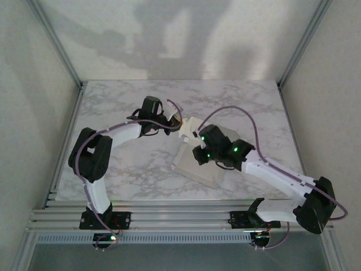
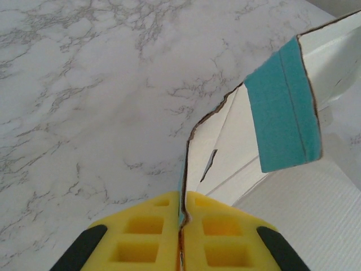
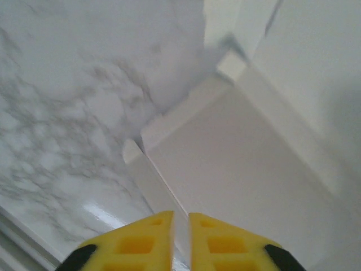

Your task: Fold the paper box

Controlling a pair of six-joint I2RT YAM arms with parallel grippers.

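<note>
The paper box (image 1: 197,167) lies partly folded in the middle of the marble table, off-white side showing. In the left wrist view my left gripper (image 2: 183,212) is shut on the thin edge of an upright flap of the box (image 2: 225,141). Beyond it a turquoise flap (image 2: 282,107) hangs bent over. My left gripper (image 1: 178,121) is at the box's far corner. My right gripper (image 3: 180,226) is closing over a narrow off-white side flap (image 3: 161,189) along the edge of the box's flat panel (image 3: 242,169). From above, the right gripper (image 1: 197,148) sits over the box.
The marble tabletop (image 1: 124,101) stretches out around the box. Metal frame posts (image 1: 56,45) stand at the table's back corners and pale walls close it in. An aluminium rail (image 1: 180,217) runs along the near edge, where both arm bases are bolted.
</note>
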